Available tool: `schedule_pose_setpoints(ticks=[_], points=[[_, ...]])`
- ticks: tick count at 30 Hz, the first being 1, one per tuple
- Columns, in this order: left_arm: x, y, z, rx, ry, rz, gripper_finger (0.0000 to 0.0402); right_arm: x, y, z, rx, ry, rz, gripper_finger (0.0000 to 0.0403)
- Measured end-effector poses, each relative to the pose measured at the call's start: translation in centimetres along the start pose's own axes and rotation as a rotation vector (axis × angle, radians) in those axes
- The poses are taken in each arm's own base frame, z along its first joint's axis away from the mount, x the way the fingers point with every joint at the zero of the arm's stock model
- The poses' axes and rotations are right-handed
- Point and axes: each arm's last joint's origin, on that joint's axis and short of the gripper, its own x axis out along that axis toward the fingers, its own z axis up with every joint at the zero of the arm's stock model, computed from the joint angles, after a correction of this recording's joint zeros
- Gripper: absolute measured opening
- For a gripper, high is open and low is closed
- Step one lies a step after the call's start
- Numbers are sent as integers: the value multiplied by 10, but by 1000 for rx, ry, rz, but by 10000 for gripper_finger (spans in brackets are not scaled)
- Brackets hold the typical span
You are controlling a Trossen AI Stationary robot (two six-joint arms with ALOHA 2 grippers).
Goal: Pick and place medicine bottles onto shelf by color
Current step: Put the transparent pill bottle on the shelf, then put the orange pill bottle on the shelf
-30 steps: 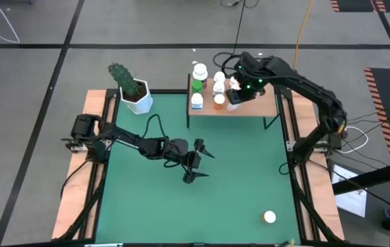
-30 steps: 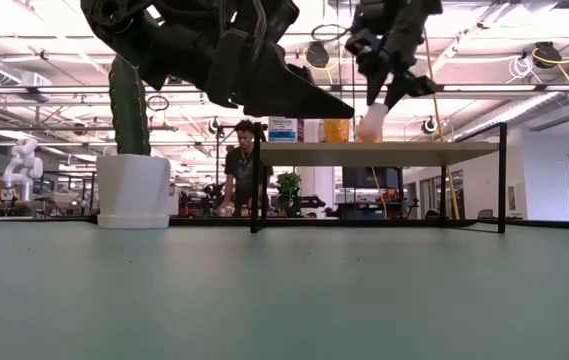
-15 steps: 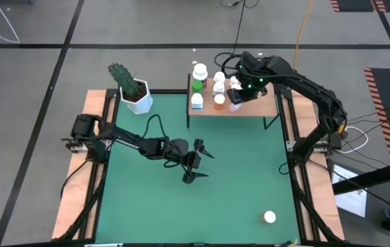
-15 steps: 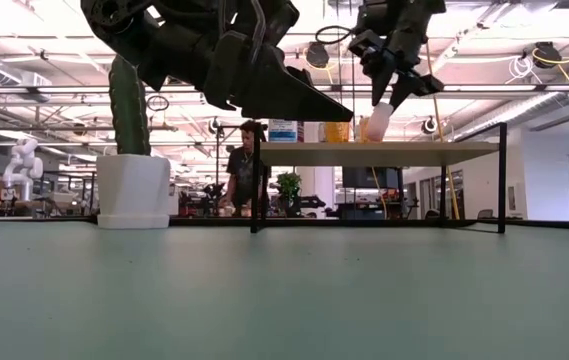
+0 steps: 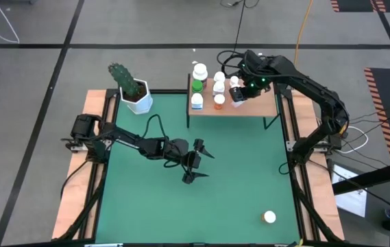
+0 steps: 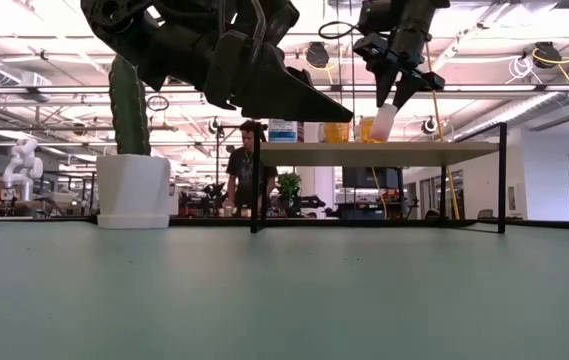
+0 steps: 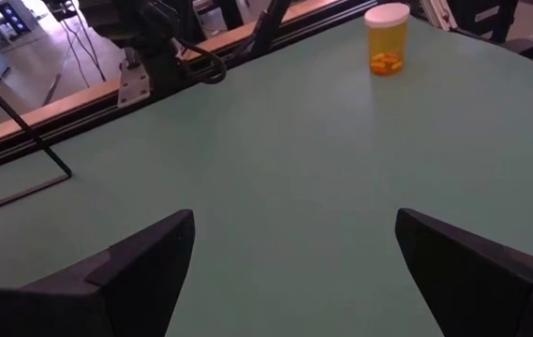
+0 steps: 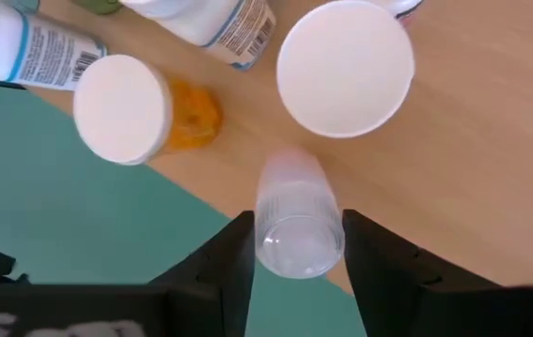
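The shelf (image 5: 249, 106), a light-wood board on black legs, stands at the mat's far edge. On it stand several medicine bottles, among them a green one (image 5: 197, 86), an orange one (image 8: 123, 108) and a white-capped one (image 8: 346, 65). My right gripper (image 5: 237, 95) hangs over the shelf, shut on a pale pink bottle (image 6: 382, 122). My left gripper (image 5: 195, 163) hovers open over the middle of the mat, holding nothing. A lone orange bottle (image 5: 269, 217) stands on the mat near its front right corner. My right gripper pinches the pale pink bottle's upper end (image 8: 296, 245) between its two fingers. The fingers (image 8: 233, 257) come steeply from above. The bottle hangs tilted below them over the shelf board; whether its lower end (image 6: 378, 135) touches the board I cannot tell.
A white pot with a green cactus (image 5: 138, 96) stands at the mat's far left corner. Wooden strips (image 5: 78, 178) edge the green mat. A person (image 6: 244, 165) shows in the room behind the shelf. Bare board (image 8: 472, 168) lies beside the held bottle.
My right gripper has tipped a little and edged toward the shelf's far right with the pink bottle. In the low view the bottle's lower end now sits slightly farther right, at about the same height.
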Motion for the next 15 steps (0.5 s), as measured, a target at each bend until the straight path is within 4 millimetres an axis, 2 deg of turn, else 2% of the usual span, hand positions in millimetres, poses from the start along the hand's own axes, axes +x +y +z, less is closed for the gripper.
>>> schedule_pose_setpoints(ticks=[10,15], points=[[0,0,0,-1,4,-2,372,0,0,0,-34,-3,-4,215],[0,0,-1,-3,7,-3,372,0,0,0,-19,-2,-4,230]])
